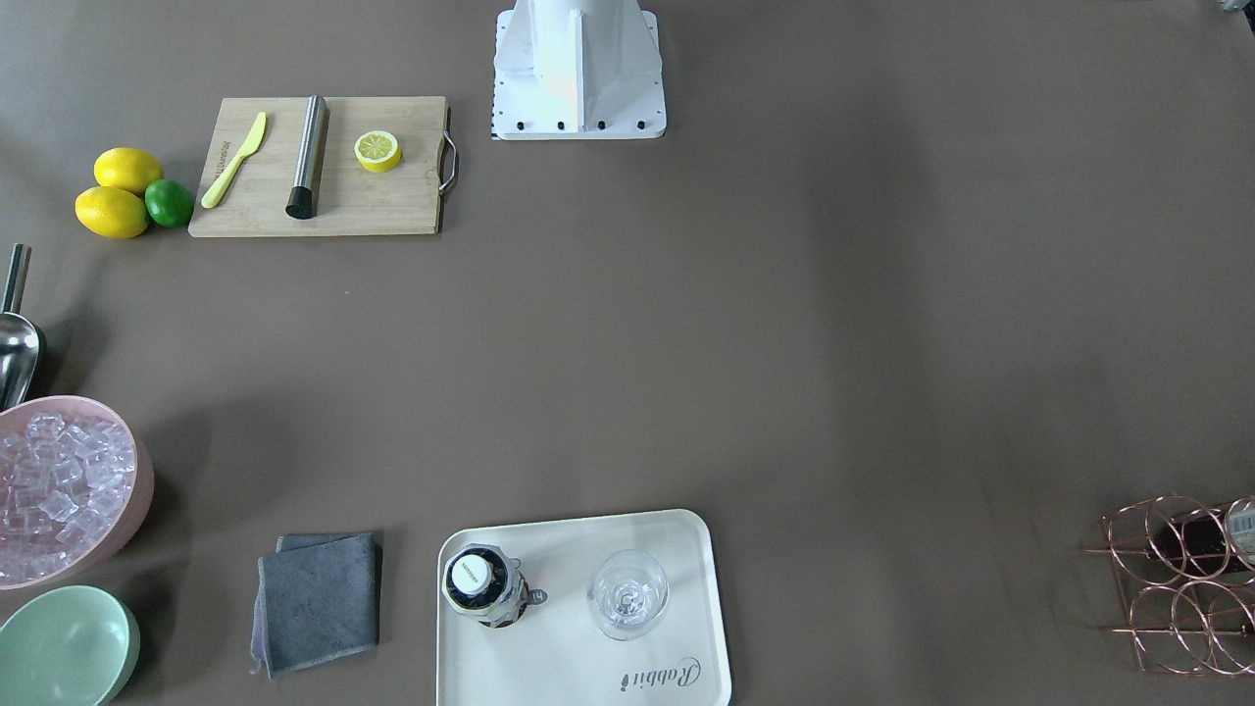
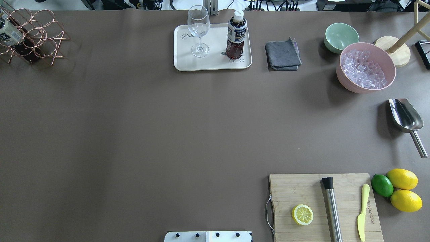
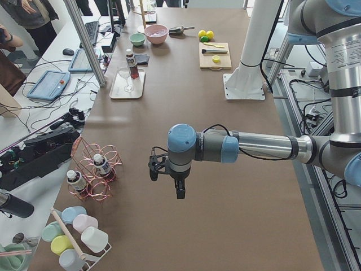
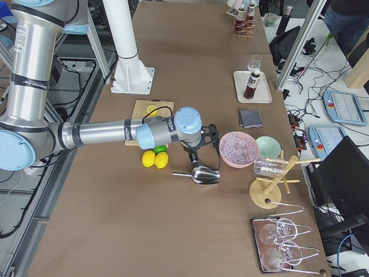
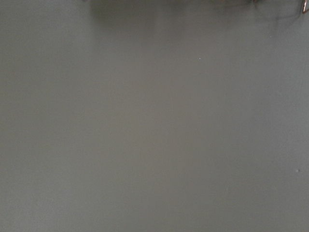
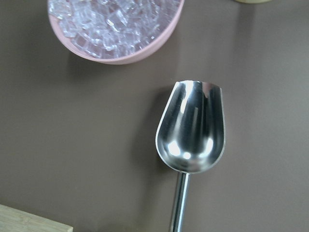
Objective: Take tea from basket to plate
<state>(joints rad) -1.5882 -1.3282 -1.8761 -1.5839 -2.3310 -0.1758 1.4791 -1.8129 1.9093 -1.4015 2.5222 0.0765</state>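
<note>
Long brown-covered table [image 2: 134,134], white side bench [image 3: 48,56] with a blue-edged tablet [image 3: 51,84], aluminium post [image 3: 86,42], soft even light

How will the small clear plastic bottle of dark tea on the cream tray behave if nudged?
The clear plastic tea bottle stands upright, tall and narrow, so it would probably tip rather than slide. It looks nearly full, so likely heavy for its size. If it tips, it might hit the clear stemmed glass beside it.
</note>
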